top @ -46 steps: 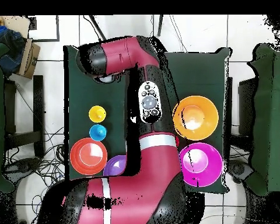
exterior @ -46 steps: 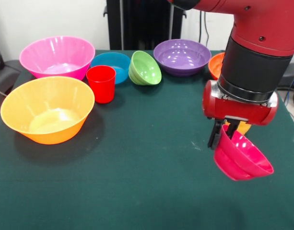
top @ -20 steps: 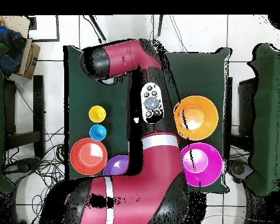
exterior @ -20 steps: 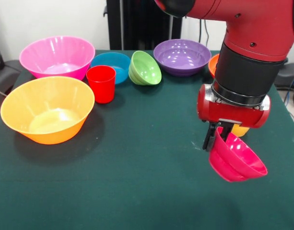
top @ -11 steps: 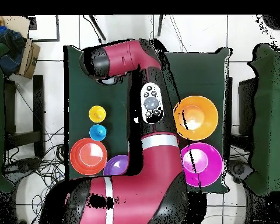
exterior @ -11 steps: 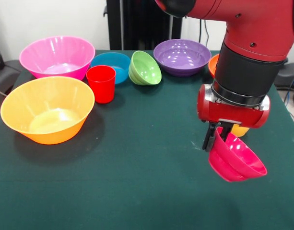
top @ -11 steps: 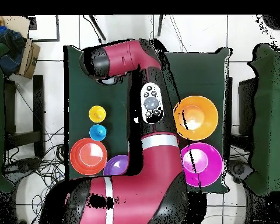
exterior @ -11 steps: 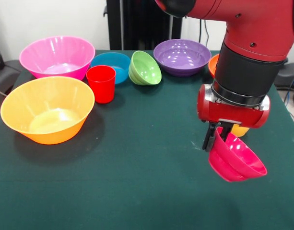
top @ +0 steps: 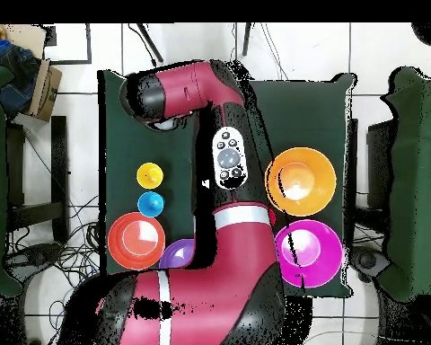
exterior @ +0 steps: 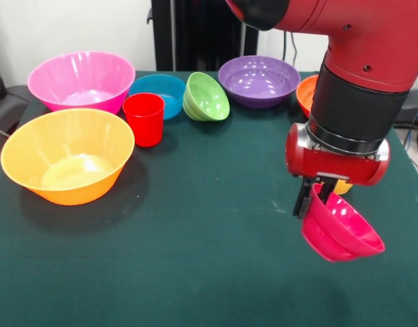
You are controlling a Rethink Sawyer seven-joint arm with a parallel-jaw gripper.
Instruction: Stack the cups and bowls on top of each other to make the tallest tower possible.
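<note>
My gripper (exterior: 312, 199) is shut on the rim of the small crimson-pink bowl (exterior: 344, 229), which hangs tilted at the front right of the table. The yellow cup (exterior: 342, 186) shows just behind the gripper and also in the overhead view (top: 150, 174), next to the sky-blue cup (top: 151, 204). The red cup (exterior: 144, 119) stands upright at the left centre. The large yellow-orange bowl (exterior: 67, 163) and the large pink bowl (exterior: 79, 82) sit at the left. The small blue bowl (exterior: 161, 92), the tilted green bowl (exterior: 207, 97), the purple bowl (exterior: 258, 80) and the orange bowl (exterior: 304, 92) line the back.
The table has a dark green cloth (exterior: 195, 225). My arm (top: 219, 225) covers much of the table in the overhead view and hides the gripper there. Chairs and cables stand round the table.
My gripper has shifted slightly to the right in the front view, with the crimson-pink bowl still in it. The other bowls and cups have not moved.
</note>
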